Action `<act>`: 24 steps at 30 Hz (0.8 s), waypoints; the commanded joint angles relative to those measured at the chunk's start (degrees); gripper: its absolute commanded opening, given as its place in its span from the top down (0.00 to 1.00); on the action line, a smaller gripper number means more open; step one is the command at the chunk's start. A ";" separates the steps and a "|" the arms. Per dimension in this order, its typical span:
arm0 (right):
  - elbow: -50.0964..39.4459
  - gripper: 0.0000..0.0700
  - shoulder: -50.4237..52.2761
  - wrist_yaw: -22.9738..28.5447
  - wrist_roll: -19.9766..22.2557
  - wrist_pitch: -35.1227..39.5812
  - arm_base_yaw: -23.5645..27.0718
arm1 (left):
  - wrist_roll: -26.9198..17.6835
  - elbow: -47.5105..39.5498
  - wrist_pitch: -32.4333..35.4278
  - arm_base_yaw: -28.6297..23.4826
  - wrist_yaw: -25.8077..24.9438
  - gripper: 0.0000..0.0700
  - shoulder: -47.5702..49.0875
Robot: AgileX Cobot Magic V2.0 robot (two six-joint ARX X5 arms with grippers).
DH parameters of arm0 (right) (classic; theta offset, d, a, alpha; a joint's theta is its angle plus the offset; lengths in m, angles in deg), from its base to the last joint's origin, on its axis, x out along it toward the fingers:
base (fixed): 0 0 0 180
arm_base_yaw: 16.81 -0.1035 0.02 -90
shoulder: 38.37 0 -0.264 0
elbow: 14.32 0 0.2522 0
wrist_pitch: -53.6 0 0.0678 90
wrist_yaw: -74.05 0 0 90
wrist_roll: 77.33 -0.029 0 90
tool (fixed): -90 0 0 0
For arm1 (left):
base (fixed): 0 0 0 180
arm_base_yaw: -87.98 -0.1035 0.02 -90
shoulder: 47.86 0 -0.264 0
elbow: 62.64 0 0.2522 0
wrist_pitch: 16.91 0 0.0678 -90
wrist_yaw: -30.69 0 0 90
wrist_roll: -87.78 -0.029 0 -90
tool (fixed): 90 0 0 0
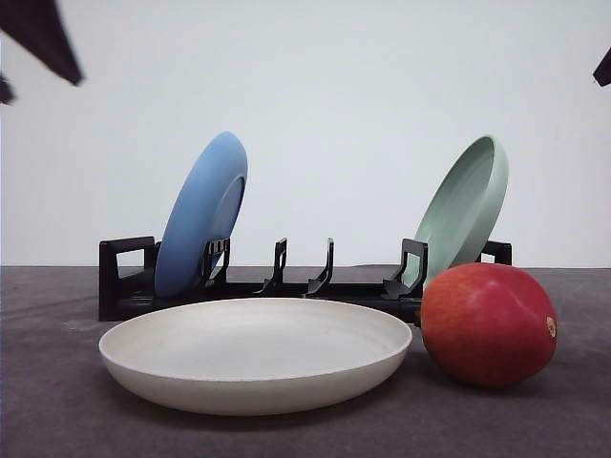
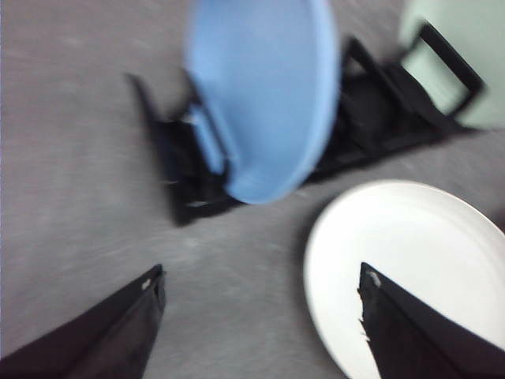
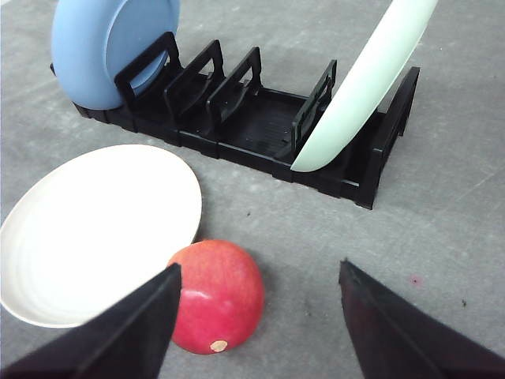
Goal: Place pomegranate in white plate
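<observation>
The pomegranate (image 1: 489, 324), red with a tan stem spot, lies on the grey table just right of the white plate (image 1: 253, 353), close to its rim. In the right wrist view the pomegranate (image 3: 217, 304) sits beside the white plate (image 3: 95, 229), below my right gripper (image 3: 259, 275). That gripper is open, hovers above the fruit, and holds nothing. My left gripper (image 2: 260, 312) is also open and hangs over the table at the near rim of the white plate (image 2: 410, 253). This view is blurred.
A black dish rack (image 1: 124, 286) stands behind the plate. A blue plate (image 1: 202, 215) leans at its left end and a pale green plate (image 1: 465, 210) at its right end. Dark arm parts (image 1: 43, 38) show at the top corners.
</observation>
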 commanded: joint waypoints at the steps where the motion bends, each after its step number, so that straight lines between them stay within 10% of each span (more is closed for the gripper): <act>1: 1.03 0.43 -0.15 -0.45 -1.22 0.55 -0.28 | 0.01 -1.63 1.12 -1.58 -0.46 0.32 1.25; 14: 3.45 0.43 -5.62 -4.34 -9.66 -4.55 -3.72 | 0.22 -10.27 4.17 -7.37 -3.31 0.32 10.01; 24: 11.31 0.38 -23.66 8.16 -8.07 -7.54 -15.13 | 0.22 -10.27 4.55 -7.35 -3.32 0.33 9.99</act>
